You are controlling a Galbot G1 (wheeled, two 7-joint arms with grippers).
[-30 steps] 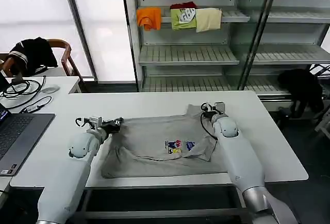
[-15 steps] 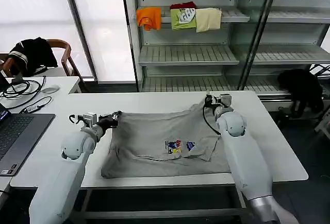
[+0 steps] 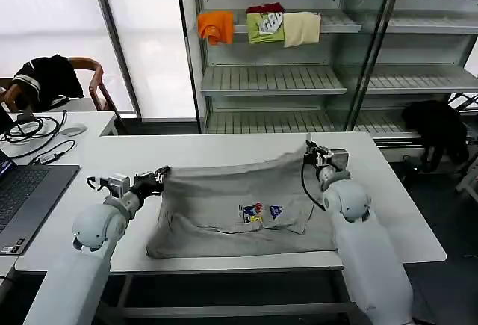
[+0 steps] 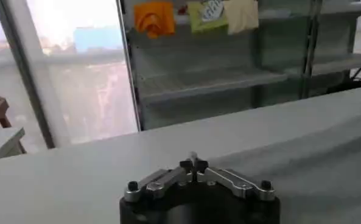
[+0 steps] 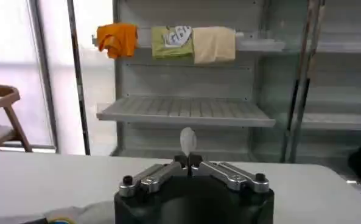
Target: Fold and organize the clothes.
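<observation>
The grey shirt [image 3: 239,209] lies half-folded on the desk [image 3: 388,205], its far edge pinched taut between the left end effector [image 3: 158,176] and right end effector [image 3: 311,151], so further folds likely remain.

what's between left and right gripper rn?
Head view: the grey shirt, its far edge stretched between the left gripper and right gripper, each pinching a corner. Nothing else there.

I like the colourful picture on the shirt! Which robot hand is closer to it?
Right. The right end effector holds the grey shirt at its far right corner, nearer the chest print. The left end effector grips the far left corner, farther away.
</observation>
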